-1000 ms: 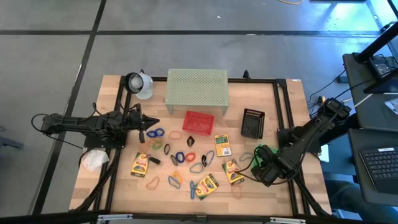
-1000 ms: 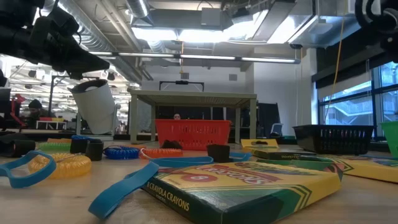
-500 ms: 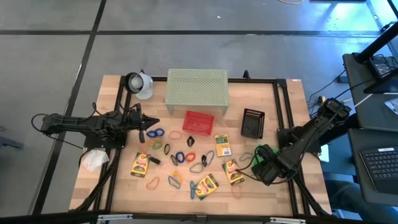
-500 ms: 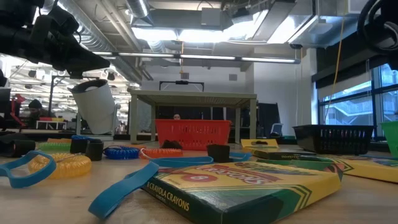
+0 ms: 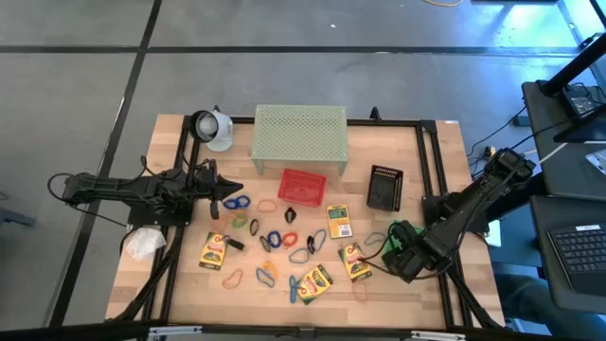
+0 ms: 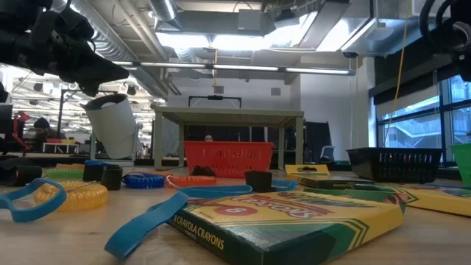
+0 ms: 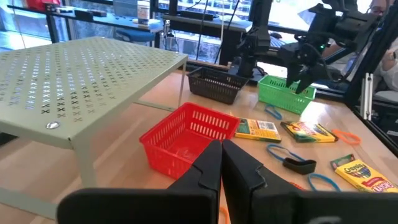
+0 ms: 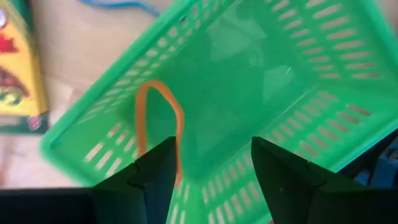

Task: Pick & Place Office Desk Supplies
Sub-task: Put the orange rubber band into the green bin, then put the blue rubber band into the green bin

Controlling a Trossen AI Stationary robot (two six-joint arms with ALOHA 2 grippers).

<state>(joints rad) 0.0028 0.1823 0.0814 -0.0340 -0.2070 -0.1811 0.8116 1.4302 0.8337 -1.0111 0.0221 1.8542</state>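
From above, the right gripper point(image 5: 401, 248) is hanging over the green basket point(image 5: 396, 238) near the table's right edge, with its fingers spread apart. The left gripper point(image 5: 230, 188) is waiting at the left side, closed on nothing, its tip just beside a blue loop point(image 5: 237, 203). Crayon boxes are lying across the middle: 1 point(image 5: 214, 251) at the left, 1 point(image 5: 338, 221) below the red basket point(image 5: 302, 186), 1 point(image 5: 354, 261) near the green basket and 1 point(image 5: 314, 281) toward the front edge, with loops and clips scattered between them. The pale green perforated shelf point(image 5: 299, 138) is standing behind the red basket, and a black basket point(image 5: 384, 188) is sitting to its right.

At table height, a Crayola crayon box point(image 6: 287, 224) is lying closest, with a blue band point(image 6: 147, 218) touching it and a yellow coil point(image 6: 70, 195) farther left.

Past the left gripper's closed fingers point(image 7: 205, 171), the red basket point(image 7: 186, 138) is sitting empty beside the shelf point(image 7: 81, 81).

Between the right gripper's parted fingers point(image 8: 152, 171), an orange loop point(image 8: 160, 124) is lying inside the green basket point(image 8: 261, 74).
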